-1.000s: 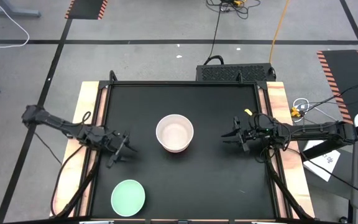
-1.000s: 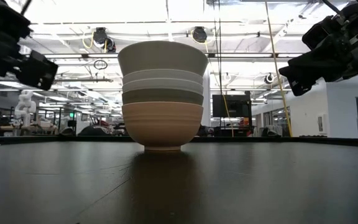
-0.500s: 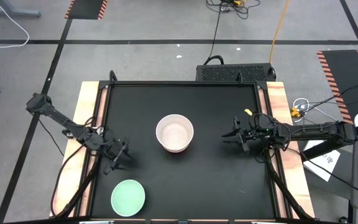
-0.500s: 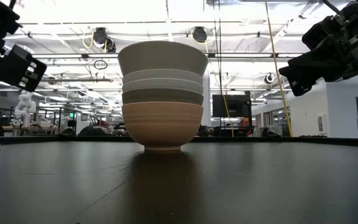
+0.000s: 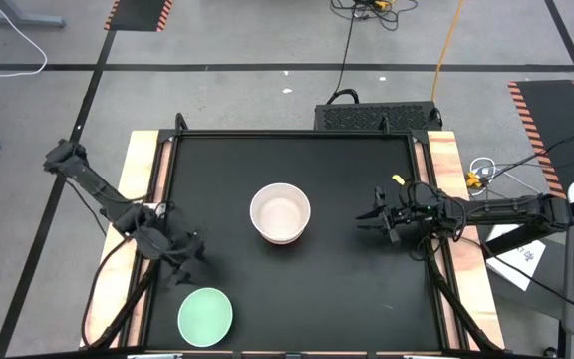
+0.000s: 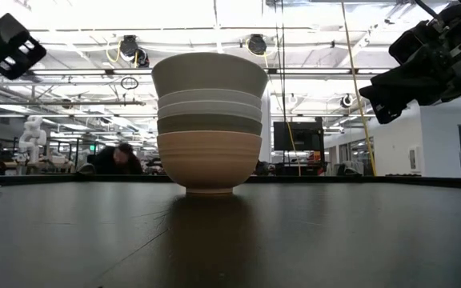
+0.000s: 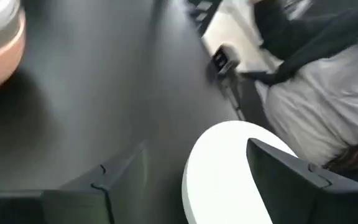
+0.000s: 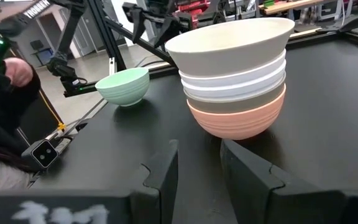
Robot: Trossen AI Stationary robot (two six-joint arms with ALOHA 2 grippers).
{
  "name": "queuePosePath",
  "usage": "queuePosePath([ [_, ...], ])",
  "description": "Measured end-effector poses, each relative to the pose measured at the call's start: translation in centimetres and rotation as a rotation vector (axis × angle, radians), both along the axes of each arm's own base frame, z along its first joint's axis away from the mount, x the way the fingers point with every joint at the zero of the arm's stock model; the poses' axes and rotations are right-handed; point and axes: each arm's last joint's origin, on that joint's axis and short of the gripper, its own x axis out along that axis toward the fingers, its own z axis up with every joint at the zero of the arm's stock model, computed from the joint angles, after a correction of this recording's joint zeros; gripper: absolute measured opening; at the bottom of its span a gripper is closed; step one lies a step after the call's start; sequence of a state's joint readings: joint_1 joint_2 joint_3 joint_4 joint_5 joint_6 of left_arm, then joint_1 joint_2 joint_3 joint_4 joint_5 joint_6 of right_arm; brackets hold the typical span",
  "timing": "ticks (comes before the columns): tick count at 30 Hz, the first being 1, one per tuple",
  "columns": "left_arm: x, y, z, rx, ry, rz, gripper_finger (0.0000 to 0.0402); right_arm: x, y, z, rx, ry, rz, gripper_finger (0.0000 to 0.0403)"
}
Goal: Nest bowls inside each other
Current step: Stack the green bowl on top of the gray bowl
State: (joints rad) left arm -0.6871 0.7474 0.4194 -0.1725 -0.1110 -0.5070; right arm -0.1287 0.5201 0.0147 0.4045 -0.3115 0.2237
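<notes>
**Left arm closing in on the last loose bowl**

You had the left gripper spread wide and empty, hanging just beyond the mint green bowl, which sat alone near the table's front-left corner, well apart from the stack of bowls in the middle. The left wrist view showed the bowl's rim already between the two fingers, so the best plan, as I judged it, was to drop one finger inside the rim and one outside, pinch the wall firmly, lift clear of the table and carry it level over the stack before letting go. The right gripper waited near the right edge, fingers a little apart and holding nothing; you did well to keep it out of the way.
</notes>
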Motion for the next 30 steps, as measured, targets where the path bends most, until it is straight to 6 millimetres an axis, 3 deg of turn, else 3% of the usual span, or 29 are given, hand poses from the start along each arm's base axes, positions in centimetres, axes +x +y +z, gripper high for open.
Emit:
queuePosePath([
  [7,1.4,-1.7,1.6,-0.026,0.316,0.091,0.0311,0.0,0.0,-0.1,0.001,0.007,0.0,0.0114],
  [15,2.5,-3.3,-0.6,-0.051,0.598,0.142,0.0308,-0.1,0.0,-0.4,0.006,0.047,0.0,0.0114],
  [21,2.8,-4.0,-1.9,-0.018,0.662,0.146,0.0293,-0.1,0.0,-0.4,0.006,0.044,0.0,0.0114],
  [30,3.0,-4.4,-2.1,-0.01,0.642,0.141,0.029,-0.1,0.0,-0.4,0.006,0.044,0.0,0.0114],
])
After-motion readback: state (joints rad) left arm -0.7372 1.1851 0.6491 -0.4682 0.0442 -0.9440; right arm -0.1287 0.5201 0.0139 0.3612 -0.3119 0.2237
